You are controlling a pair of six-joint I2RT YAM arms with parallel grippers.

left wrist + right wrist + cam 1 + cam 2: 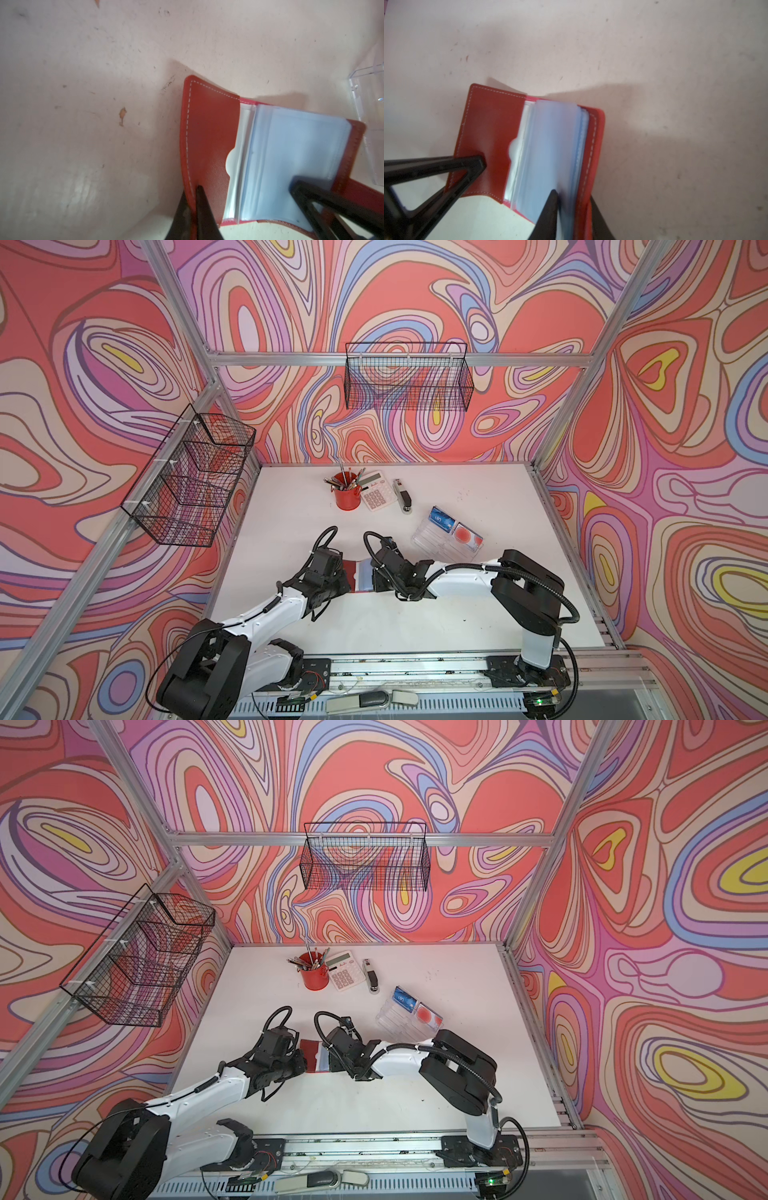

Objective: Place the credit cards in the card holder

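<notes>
Left pincer: clamped tight on the stitched outer edge of the card holder, biting through the red cover near one corner. Right pincer: set astride the opposite cover and the stack of clear sleeves, with one finger on the plastic and its mate outside the red leather. Could not tell whether it was squeezing or not, given the blur on the sleeves there.

Held open like a book between both arms in the middle of the table, with the pinched cover bowed. Judged light and floppy: soft bending covers, and thin, slick sleeves apt to fan out and slip off a fingertip. Best taken by the stitched cover edges, never by a lone sleeve.

Found the credit cards well apart from the holder, toward the far right, lying in a clear tray: blue card beside pale card with a red circle. Judged those stiff, thin and slippery, and hard to lift from flat. Best gripped across an edge tipped up against the tray wall.
</notes>
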